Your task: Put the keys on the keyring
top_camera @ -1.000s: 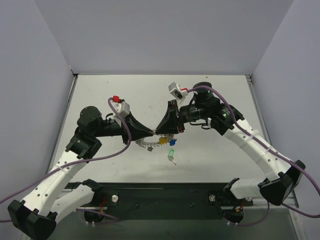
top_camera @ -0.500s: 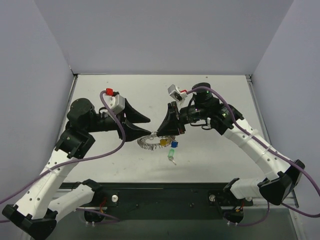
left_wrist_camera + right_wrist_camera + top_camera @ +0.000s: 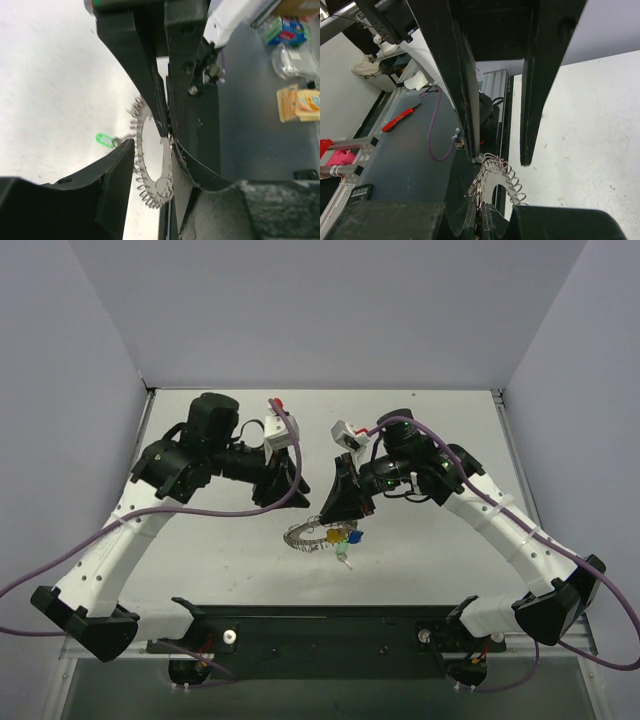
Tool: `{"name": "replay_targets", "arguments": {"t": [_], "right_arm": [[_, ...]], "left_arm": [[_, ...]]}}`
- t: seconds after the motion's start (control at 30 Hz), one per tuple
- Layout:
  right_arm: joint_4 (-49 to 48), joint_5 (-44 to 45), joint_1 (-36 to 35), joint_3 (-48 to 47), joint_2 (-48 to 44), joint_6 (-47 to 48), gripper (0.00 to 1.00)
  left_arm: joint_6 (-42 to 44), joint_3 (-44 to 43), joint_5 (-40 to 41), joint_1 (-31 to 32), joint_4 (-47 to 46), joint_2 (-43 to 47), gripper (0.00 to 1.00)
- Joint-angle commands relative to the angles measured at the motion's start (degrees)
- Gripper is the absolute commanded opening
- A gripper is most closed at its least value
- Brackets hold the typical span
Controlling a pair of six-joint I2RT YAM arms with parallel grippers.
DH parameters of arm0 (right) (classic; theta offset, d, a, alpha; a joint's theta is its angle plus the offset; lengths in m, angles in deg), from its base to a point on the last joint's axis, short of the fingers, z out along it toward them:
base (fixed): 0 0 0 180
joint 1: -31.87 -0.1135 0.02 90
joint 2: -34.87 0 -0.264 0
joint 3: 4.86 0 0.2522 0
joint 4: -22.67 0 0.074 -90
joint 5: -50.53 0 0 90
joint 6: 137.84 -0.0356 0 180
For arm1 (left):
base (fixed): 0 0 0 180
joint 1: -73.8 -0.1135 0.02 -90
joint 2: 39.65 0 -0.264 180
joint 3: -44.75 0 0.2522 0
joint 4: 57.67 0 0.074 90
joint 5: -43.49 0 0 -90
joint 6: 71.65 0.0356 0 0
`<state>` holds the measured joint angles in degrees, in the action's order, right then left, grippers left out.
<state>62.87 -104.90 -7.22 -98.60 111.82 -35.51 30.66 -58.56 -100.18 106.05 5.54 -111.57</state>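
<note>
Keyring: the keyring (image 3: 156,189) is held high over the table (image 3: 430,440), midway between your two arms, with one edge pinched
Right gripper: your right gripper (image 3: 328,518) is closed tight on the ring's rim, and both wrist views show the coil clamped between its fingers
Left gripper: your left gripper (image 3: 152,145) stands partly open, both fingers just short of the ring, with nothing in it, so you hold no key
Keys in view: a yellow key (image 3: 334,536), a blue key (image 3: 351,537) and a green key (image 3: 343,550) bunch at the end of the ring nearest the right gripper, touching or just beside the rim; no red key can be picked out
Done so far: you cannot tell from these views whether any key is threaded; the green key's shank reaches the rim in the left wrist view, but the join is too small to read
Left to do: by my reading the ring is steadied and the threading itself is open work; you need a key in the left fingers and a gap in the coil
Progress: somewhere short of halfway, judged loosely
</note>
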Motion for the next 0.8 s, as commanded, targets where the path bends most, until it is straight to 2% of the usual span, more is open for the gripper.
{"name": "replay_targets", "arguments": {"t": [0.0,0.13,0.53,0.67,0.7,0.77], "right_arm": [[0.46,-3.83,-0.37,-2.46,-1.19,3.48,0.00],[0.46,-3.74,-0.37,-2.11,-1.45,3.66,0.00],[0.46,-3.13,-0.37,-1.84,-1.71,4.01,0.00],[0.37,-2.86,-0.37,-1.84,-1.89,4.19,0.00],[0.37,-2.78,-0.46,-1.84,-1.89,4.19,0.00],[0.37,-2.69,-0.29,-1.75,-2.06,4.19,0.00]], "left_arm": [[6.58,-4.48,0.58,2.64,11.80,-2.61,0.44],[8.07,-5.71,1.02,5.19,14.44,-4.45,0.37],[7.99,-5.89,3.66,8.53,14.89,-6.48,0.27],[8.07,-6.07,4.45,8.53,14.71,-6.57,0.13],[7.90,-6.07,4.62,8.53,14.45,-6.57,0.04],[7.81,-6.07,5.06,8.53,14.18,-6.48,0.00]]}}
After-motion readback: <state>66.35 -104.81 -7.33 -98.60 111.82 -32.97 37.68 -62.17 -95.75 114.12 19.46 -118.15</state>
